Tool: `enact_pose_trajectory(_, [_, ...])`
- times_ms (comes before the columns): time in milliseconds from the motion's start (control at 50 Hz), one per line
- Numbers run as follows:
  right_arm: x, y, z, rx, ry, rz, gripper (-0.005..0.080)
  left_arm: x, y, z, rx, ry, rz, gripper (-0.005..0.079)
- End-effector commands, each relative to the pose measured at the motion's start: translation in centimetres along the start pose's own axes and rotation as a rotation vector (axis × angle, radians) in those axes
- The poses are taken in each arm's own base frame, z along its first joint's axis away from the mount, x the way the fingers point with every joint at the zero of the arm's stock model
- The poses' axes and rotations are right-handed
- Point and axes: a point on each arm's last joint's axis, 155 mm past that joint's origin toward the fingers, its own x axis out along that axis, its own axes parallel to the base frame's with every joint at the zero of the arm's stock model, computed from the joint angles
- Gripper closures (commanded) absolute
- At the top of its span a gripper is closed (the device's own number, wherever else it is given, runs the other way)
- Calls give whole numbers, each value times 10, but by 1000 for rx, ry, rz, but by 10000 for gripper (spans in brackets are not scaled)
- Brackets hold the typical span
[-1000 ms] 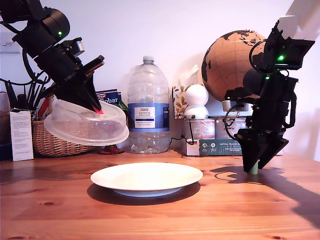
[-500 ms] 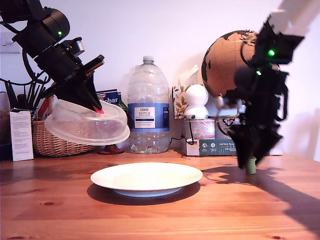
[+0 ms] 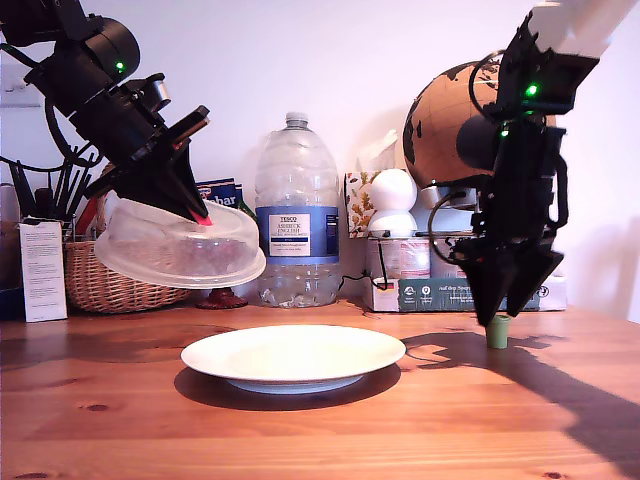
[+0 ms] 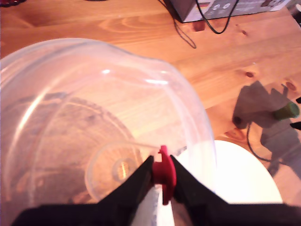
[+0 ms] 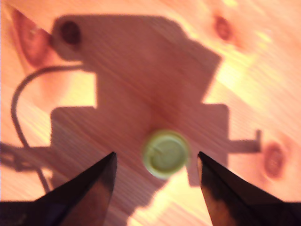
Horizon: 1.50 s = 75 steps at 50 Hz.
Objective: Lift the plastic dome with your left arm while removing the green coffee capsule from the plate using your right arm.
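The translucent plastic dome [image 3: 180, 255] hangs tilted in the air above the table, at the exterior view's left. My first gripper [image 3: 195, 212] is shut on its small red tab [image 4: 164, 172]. The white plate [image 3: 293, 355] lies bare on the wooden table, below and to the exterior view's right of the dome. The green coffee capsule [image 3: 497, 333] stands on the table off the plate, at the exterior view's right. My second gripper [image 3: 507, 305] hovers just above it, open. In the second wrist view the capsule [image 5: 165, 154] sits between the spread fingers, touching neither.
A large clear water bottle [image 3: 297, 215] stands behind the plate. A wicker basket [image 3: 105, 285] and a white carton [image 3: 42, 270] are at the exterior view's back left. A globe [image 3: 455, 120] and boxes [image 3: 430, 293] are at the back right.
My second gripper has let go of the capsule and risen, leaving it standing on the table. The dome has shifted slightly toward the exterior view's right.
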Motion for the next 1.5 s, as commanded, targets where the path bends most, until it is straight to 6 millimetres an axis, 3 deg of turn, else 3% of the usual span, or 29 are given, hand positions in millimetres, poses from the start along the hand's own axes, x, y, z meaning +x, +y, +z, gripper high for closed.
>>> enact_pose_trajectory(0, [-27, -7, 20, 0, -67, -35, 258, 5, -2, 0, 8, 2, -10, 765])
enact_pose_trajectory(200, [-45, -11, 36, 7, -113, -48, 258, 7, -8, -1, 13, 7, -19, 765])
enact_pose_trajectory(440, [-53, 11, 53, -25, -161, 24, 277, 13, -26, -6, 35, 23, -43, 765])
enact_pose_trajectory(800, [-58, 31, 82, -67, -265, 61, 538, 24, -59, -19, 80, 63, -86, 765])
enact_pose_trajectory(940, [-60, 30, 90, -72, -294, 50, 774, 30, -71, -25, 98, 78, -102, 765])
enact_pose_trajectory(1240, [-62, 25, 96, -72, -320, 35, 762, 46, -89, -44, 79, 136, -142, 765])
enact_pose_trajectory(1480, [-64, 18, 102, -70, -350, 16, 762, 48, -101, -51, 54, 160, -174, 765])
